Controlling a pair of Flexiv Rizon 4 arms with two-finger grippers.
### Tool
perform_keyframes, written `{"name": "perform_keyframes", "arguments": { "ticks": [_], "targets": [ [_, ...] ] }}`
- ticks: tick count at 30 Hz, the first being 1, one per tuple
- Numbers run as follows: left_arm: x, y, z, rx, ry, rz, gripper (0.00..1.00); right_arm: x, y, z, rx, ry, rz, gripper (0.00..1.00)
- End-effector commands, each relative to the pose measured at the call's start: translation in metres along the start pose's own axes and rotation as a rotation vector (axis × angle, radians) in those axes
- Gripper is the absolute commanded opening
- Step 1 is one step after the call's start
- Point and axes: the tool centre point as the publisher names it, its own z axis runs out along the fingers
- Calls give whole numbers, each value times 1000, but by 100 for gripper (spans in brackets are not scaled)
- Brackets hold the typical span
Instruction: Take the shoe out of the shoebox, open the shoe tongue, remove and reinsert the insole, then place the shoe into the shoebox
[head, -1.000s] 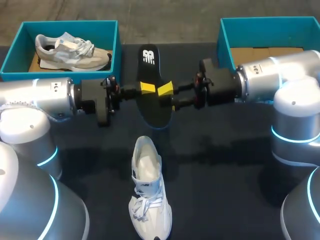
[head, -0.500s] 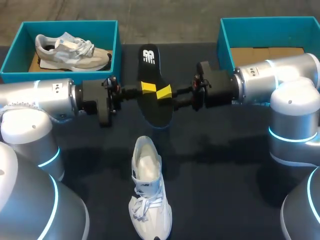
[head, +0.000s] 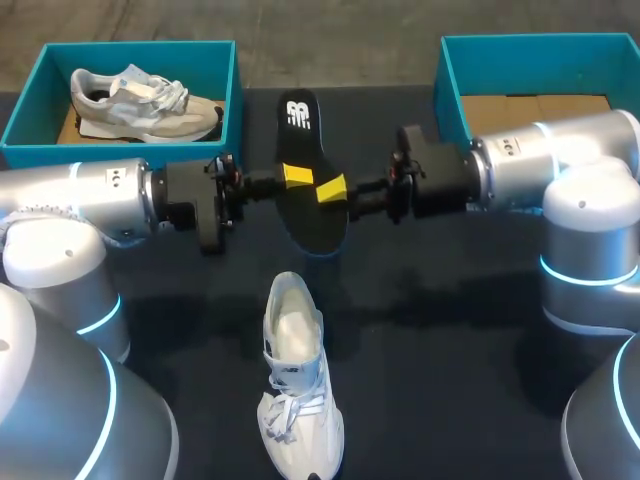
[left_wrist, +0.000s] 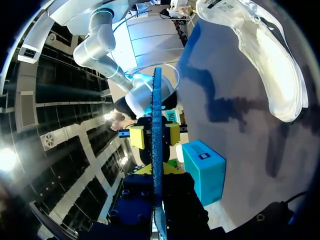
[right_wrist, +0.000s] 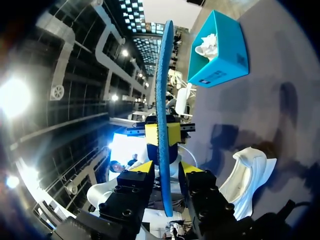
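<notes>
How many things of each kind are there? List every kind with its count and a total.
Shoes: 2
Boxes: 2
Insole: 1
Total: 5

Dark table (head: 470, 390) carries soft shadows; harsh overhead glare in the 2 wrist views

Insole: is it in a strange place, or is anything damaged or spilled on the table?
The black insole is out of the shoe and up in the air, clamped by the left gripper, with the right gripper at its other side. The white shoe lies on the table apart from it. Nothing looks spilled or damaged.
</notes>
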Motion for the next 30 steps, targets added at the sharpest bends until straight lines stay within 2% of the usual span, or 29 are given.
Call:
{"name": "perform_keyframes", "arguments": {
  "ticks": [1, 11, 17, 25, 27, 29, 30],
  "targets": [
    [1, -1, 1, -1, -2, 2, 0, 0, -2, -1, -5, -1, -1, 30],
    [4, -3, 4, 7, 2, -5, 0, -4, 1, 4, 8, -5, 4, 27],
    [5, -3, 4, 5, 3, -9, 0, -5, 2, 3, 8, -5, 7, 16],
    [6, -1, 5, 4, 3, -9, 0, -6, 4, 3, 8, -6, 7, 12],
    [6, 0, 5, 5, 3, -10, 0, -6, 4, 2, 8, -6, 8, 8],
    [6, 0, 5, 4, 4, -9, 0, -6, 4, 2, 9, -7, 8, 0],
    [7, 0, 5, 4, 4, -10, 0, -6, 4, 2, 9, -7, 7, 0]
  ]
}}
